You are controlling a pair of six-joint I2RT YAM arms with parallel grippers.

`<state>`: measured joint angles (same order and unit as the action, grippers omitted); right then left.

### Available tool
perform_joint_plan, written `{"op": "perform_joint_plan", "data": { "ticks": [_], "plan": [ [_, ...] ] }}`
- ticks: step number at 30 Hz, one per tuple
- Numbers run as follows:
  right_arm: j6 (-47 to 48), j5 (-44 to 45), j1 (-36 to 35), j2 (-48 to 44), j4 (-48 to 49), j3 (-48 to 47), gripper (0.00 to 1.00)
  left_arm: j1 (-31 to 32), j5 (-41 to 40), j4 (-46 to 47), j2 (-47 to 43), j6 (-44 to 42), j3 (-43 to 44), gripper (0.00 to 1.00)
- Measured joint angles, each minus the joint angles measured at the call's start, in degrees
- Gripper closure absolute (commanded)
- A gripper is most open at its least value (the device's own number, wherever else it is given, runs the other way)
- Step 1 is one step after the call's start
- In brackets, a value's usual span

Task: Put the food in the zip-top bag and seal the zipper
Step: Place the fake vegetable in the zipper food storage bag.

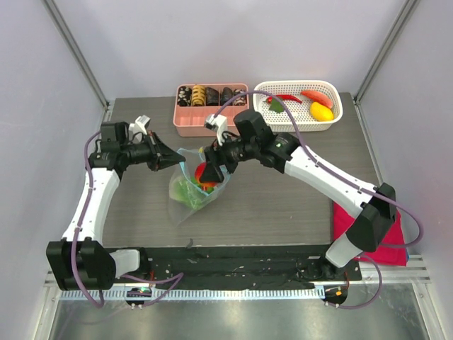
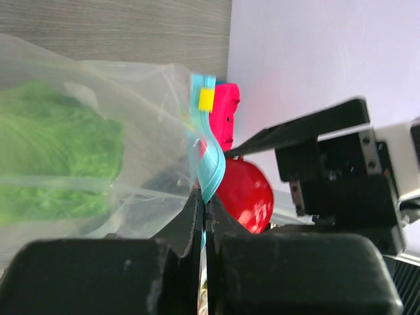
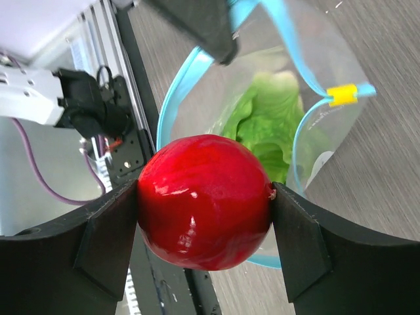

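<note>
The clear zip-top bag [image 1: 190,195] stands open on the table with green lettuce [image 1: 185,190] inside. My left gripper [image 1: 177,160] is shut on the bag's light-blue zipper strip [image 2: 211,172] and holds the mouth up. My right gripper [image 1: 209,170] is shut on a red tomato [image 3: 205,201] and holds it at the bag's mouth; the tomato also shows in the left wrist view [image 2: 245,194]. In the right wrist view the blue zipper rim [image 3: 172,98] rings the lettuce [image 3: 266,118] below the tomato. A yellow slider tab [image 3: 344,94] sits on the zipper.
A white lattice basket [image 1: 333,119] at the back right holds a red chili [image 1: 316,98], a yellow piece [image 1: 321,111], a green piece and an orange-red piece [image 1: 275,105]. A pink compartment tray [image 1: 212,122] with dark rolls stands beside it. A red cloth [image 1: 391,237] lies at the right edge.
</note>
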<state>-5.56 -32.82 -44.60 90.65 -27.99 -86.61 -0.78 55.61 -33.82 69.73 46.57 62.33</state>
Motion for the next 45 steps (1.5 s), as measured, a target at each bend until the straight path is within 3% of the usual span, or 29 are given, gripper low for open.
{"op": "perform_joint_plan", "data": {
  "ticks": [7,19,32,34,35,36,37,40,45],
  "plan": [
    [4.52,9.44,-3.41,1.31,-2.32,-0.37,0.99,-0.55,2.75,3.56,0.0,2.27,-2.1,1.0],
    [2.8,21.77,-3.41,6.6,2.01,-1.38,0.99,-0.57,7.26,7.39,0.44,4.09,-4.11,1.0],
    [-7.15,22.36,-3.69,6.43,11.69,-1.42,0.95,-0.66,10.71,9.22,1.42,4.7,-4.96,1.0],
    [-9.49,22.34,-4.22,6.43,13.07,-0.13,0.87,-0.66,11.3,11.21,1.42,6.6,-5.99,1.0],
    [-10.19,22.77,-4.5,6.43,12.98,0.22,0.69,-0.66,11.69,11.72,1.42,7.37,-6.4,1.0],
    [-11.34,23.41,-4.85,6.45,12.9,0.55,0.59,-0.66,12.02,12.15,1.42,7.98,-6.73,1.0],
    [-12.02,23.76,-5.01,6.47,12.9,0.74,0.4,-0.7,12.26,12.57,1.42,8.57,-6.91,1.0],
    [-14.82,24.17,-5.22,6.47,12.83,1.16,0.23,-0.76,13.07,13.75,1.42,9.44,-7.26,1.0],
    [-18.97,23.08,-5.18,6.45,13.9,2.29,0.02,-1.16,14.14,14.6,1.42,10.45,-7.45,1.0]
  ]
}}
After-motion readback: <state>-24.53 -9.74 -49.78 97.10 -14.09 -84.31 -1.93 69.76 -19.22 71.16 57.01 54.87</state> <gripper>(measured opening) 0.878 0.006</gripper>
